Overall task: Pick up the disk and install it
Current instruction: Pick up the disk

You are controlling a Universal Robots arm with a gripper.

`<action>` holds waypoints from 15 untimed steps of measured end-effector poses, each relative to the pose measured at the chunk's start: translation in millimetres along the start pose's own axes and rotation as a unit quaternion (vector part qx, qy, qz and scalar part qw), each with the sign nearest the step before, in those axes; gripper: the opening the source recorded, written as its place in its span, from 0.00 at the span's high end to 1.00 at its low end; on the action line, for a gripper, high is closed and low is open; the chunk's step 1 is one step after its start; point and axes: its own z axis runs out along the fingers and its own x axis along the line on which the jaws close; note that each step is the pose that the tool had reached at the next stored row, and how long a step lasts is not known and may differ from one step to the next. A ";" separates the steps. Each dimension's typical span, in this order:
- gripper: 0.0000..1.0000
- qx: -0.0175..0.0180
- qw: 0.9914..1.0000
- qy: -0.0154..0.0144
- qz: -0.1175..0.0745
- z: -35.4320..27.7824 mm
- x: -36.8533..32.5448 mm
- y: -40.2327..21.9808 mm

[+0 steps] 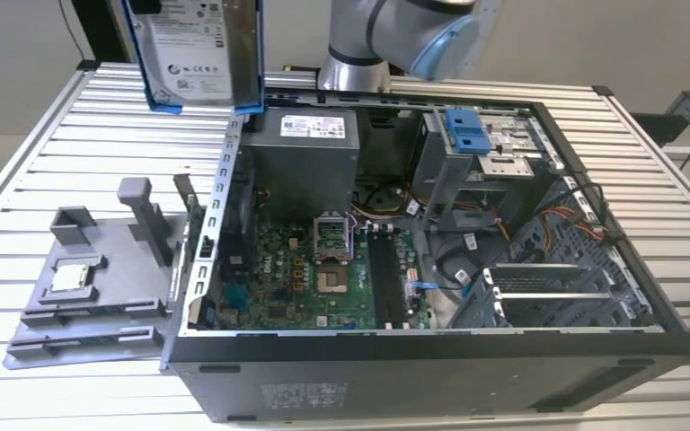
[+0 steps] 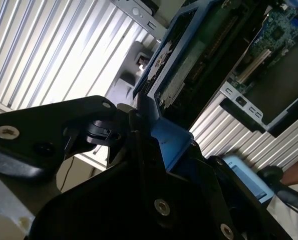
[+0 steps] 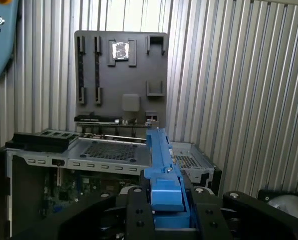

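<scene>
A: Exterior view first. Where's the disk?
B: The disk hangs roughly upright in the air, label towards the camera, blue frame round its edges. It is seen against the slatted table, near the far corner of the open computer case on the exterior view's left. It touches neither of them.
A: Anything else?
B: The arm stands behind the case. A grey tray lies on the table beside the case, on the exterior view's left, with a small square chip seated in it.
A: First wrist view?
B: The gripper is closed on the disk. The disk is edge-on, its blue frame clamped between the two black fingers. Beyond it are the case, then the tray and chip on the table.
A: Second wrist view?
B: Same grip, seen from the side. The disk runs away from the jaws with its underside showing, and the motherboard lies beyond it.
</scene>
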 end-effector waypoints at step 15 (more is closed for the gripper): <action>1.00 0.000 1.000 0.000 0.000 3.2 5.6 -44.3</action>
